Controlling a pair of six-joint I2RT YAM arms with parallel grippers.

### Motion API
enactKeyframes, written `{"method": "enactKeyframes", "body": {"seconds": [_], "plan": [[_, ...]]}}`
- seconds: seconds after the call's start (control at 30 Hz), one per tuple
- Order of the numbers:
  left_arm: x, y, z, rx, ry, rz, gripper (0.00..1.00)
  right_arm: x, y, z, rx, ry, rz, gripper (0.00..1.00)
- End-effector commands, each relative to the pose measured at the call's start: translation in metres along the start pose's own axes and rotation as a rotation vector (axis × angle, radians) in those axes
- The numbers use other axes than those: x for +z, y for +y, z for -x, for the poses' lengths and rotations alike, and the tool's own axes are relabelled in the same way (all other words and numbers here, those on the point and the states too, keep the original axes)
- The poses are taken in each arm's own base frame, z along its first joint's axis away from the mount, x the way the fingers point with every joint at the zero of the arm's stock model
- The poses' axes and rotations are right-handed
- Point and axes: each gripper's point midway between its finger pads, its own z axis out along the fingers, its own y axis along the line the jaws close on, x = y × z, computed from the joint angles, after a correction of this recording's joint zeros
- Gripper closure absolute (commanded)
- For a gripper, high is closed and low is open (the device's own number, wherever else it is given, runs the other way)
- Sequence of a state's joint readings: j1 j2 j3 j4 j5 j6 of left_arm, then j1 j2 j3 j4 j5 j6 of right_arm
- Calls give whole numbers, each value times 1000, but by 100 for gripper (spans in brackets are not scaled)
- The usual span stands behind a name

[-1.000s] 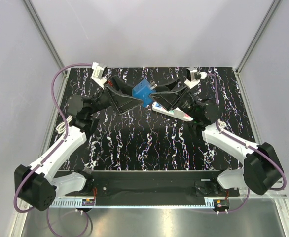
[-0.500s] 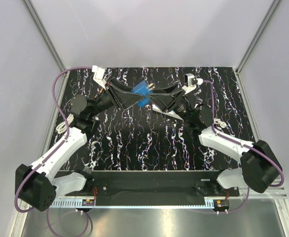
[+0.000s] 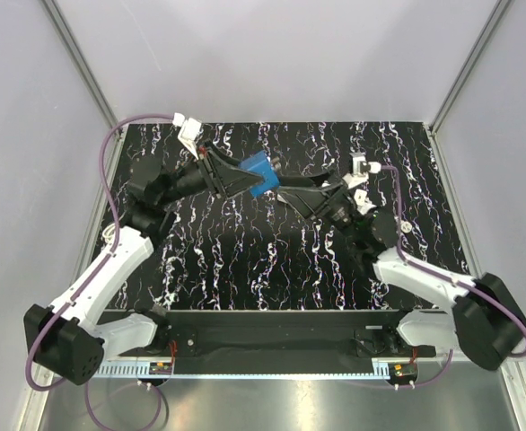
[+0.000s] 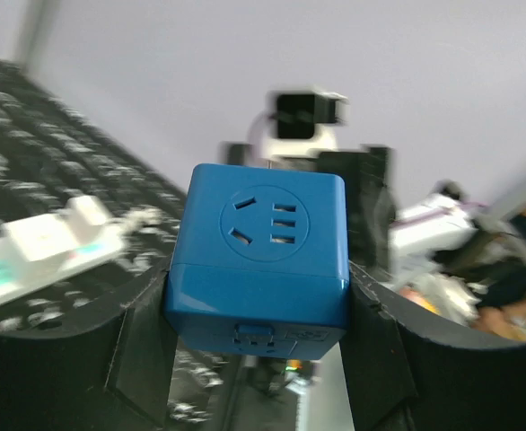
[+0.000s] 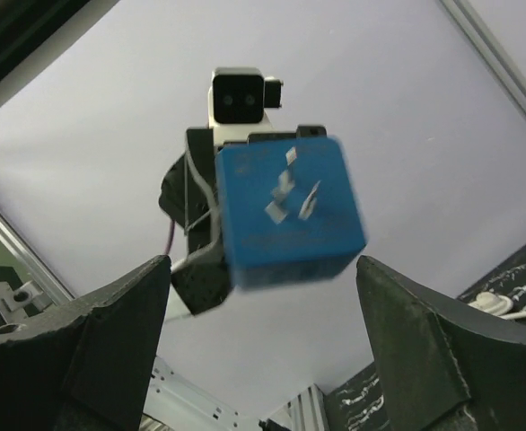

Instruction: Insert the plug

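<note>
One claw (image 4: 258, 310) (left) grips blue plug (image 4: 261, 247).

Backed right end effector (image 3: 288, 190) off the cube (image 3: 260, 171) toward the right, jaws now wider; closed left end effector (image 3: 249, 180) on the cube, gripping it alone

Smooth blue plastic cube (image 4: 258, 256), bright metal prongs (image 5: 309, 200), matt black plastic jaws, glossy marbled tabletop (image 3: 272, 260)

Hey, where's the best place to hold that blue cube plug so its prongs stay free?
Pinch the blue cube plug across two opposite flat sides, coming from its socket face, as the left hand does. The prongs stick out of the far face, so that grip leaves them clear.
</note>
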State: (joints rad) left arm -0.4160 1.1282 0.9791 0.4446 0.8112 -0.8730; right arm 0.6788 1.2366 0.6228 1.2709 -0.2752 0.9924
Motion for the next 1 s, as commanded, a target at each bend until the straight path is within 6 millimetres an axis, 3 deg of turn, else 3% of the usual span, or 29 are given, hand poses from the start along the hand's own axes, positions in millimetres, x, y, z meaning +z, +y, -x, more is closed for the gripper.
{"method": "enactKeyframes", "body": {"seconds": [0.0, 0.03, 0.1, 0.13, 0.17, 0.2, 0.23, 0.27, 0.33, 0.37, 0.4, 0.43, 0.5, 0.57, 0.67, 0.73, 0.87, 0.97], "plan": [[-19, 18, 32, 238, -3, 161, 100, -14, 29, 22, -112, -70, 28, 6], [-25, 30, 38, 280, 0, 227, 100, -20, 25, 19, -130, -61, 2, 5], [-41, 71, 48, 376, 43, 456, 100, -30, 29, 23, -148, -56, -39, 4], [-50, 88, 54, 399, 52, 548, 100, -37, 39, 27, -176, -64, -31, 4], [-69, 111, 68, 446, 58, 712, 100, -42, 35, 26, -182, -50, -67, 4], [-77, 141, 69, 434, 91, 813, 100, -46, 37, 26, -192, -46, -73, 4], [-96, 162, 80, 435, 89, 925, 100, -53, 49, 32, -214, -63, -57, 4], [-120, 182, 95, 454, 78, 1089, 100, -58, 45, 31, -216, -54, -89, 4], [-156, 230, 102, 419, 101, 1278, 100, -69, 57, 36, -246, -66, -80, 4], [-176, 240, 118, 437, 81, 1389, 100, -74, 53, 34, -246, -52, -109, 4], [-188, 265, 114, 414, 113, 1456, 100, -79, 56, 34, -252, -50, -111, 4], [-209, 274, 127, 410, 92, 1539, 100, -86, 63, 38, -270, -64, -103, 4], [-230, 308, 123, 351, 112, 1620, 100, -94, 61, 35, -279, -47, -131, 4], [-257, 326, 131, 300, 76, 1689, 100, -103, 63, 37, -299, -47, -146, 4], [-287, 371, 113, 196, 119, 1754, 100, -113, 64, 36, -318, -41, -160, 4], [-299, 385, 105, 159, 139, 1781, 100, -117, 65, 35, -325, -35, -159, 4], [-305, 420, 68, 86, 247, 1779, 100, -122, 62, 30, -332, -22, -166, 4], [-305, 435, 49, 45, 284, 1762, 100, -123, 61, 30, -351, -16, -167, 4]]}}
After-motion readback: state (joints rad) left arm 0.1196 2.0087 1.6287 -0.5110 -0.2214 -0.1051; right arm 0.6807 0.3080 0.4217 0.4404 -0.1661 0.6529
